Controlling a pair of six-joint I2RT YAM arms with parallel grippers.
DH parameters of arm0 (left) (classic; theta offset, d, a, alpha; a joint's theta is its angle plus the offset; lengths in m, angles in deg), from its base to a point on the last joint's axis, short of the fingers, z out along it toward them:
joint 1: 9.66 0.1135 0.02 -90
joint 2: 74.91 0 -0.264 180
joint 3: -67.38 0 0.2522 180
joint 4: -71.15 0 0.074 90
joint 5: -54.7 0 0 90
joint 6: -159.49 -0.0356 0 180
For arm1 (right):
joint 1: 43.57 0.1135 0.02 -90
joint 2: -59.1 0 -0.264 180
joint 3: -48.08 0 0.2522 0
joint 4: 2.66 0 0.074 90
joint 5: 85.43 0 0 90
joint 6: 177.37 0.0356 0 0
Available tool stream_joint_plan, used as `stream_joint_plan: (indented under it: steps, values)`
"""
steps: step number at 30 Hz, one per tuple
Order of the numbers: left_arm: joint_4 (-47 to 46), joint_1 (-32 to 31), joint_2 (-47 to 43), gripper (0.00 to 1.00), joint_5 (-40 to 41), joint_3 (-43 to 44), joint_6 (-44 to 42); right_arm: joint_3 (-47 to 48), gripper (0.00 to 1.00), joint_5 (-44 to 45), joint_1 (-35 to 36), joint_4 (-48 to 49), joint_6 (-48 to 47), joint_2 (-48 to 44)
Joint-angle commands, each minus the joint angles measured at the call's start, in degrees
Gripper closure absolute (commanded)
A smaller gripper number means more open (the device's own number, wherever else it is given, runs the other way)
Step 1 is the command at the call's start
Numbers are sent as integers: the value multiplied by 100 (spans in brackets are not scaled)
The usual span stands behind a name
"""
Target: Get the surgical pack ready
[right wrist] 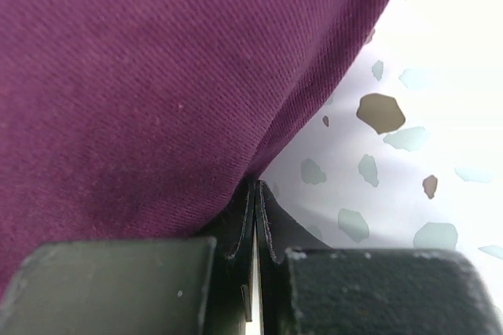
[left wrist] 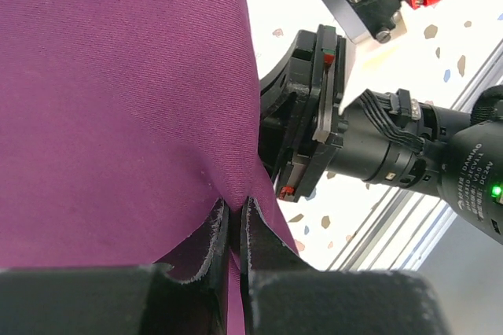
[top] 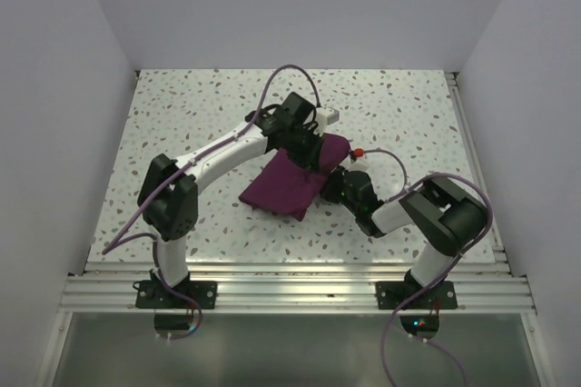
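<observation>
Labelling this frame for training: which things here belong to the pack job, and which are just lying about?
Job: purple cloth; left tool, shut on it; right tool, shut on it.
Lying about: nothing seen beyond the speckled table.

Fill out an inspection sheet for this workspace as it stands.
Surface: speckled white table; no spills seen.
Job's things: purple cloth, a folded bundle lying mid-table; no tray, instruments or gauze in view.
Clutter: nothing seen.
Grippers: left gripper shut on the cloth's edge; right gripper also shut on its edge, both on the cloth's right side.
Cables: purple cables loop above the left arm and trail beside both bases.
Surroundings: white walls on three sides; aluminium rail along the near edge.
</observation>
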Motion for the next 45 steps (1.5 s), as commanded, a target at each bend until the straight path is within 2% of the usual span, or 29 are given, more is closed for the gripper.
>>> stream_joint_plan:
  steps: [1,11,20,23,24,29,30,33,37,39,40,42,43,45]
  values:
    - [-615,-115,-155,100,-552,-74,181,-10,100,-113,69,895,226,127]
    - [-930,-203,-14,100,-613,-452,233,-212,100,45,86,1090,323,154]
    - [-1318,-309,206,100,-649,-812,330,-519,100,378,86,396,1087,-162]
    - [-1397,-335,276,100,-623,-909,330,-424,100,475,95,-595,1272,-583]
    - [-1415,-335,294,100,-596,-935,330,-362,100,536,86,-1329,1316,-724]
    - [-1415,-414,355,100,-263,-980,339,50,100,1028,78,-3407,1220,-1717]
    - [-1398,-449,373,100,-184,-980,339,121,100,1264,86,-4063,1211,-1840]
    - [-1336,-555,399,100,133,-945,374,341,99,1538,78,-4806,1018,-2184]
    - [-1283,-730,294,99,685,-988,479,517,98,1766,60,-5255,851,-2342]
    - [-1265,-836,137,92,906,-1032,515,579,98,1846,-10,-5405,754,-2404]
    - [-1283,-941,83,82,1124,-1111,550,596,98,1864,-45,-5441,728,-2439]
    - [-1292,-1055,-118,69,1397,-1173,628,622,98,1786,-246,-5485,614,-2518]
    - [-1318,-1169,-206,66,1712,-1286,672,623,98,1715,-343,-5494,570,-2562]
    - [-1388,-1240,-460,60,1917,-1375,743,649,91,1496,-571,-5520,412,-2684]
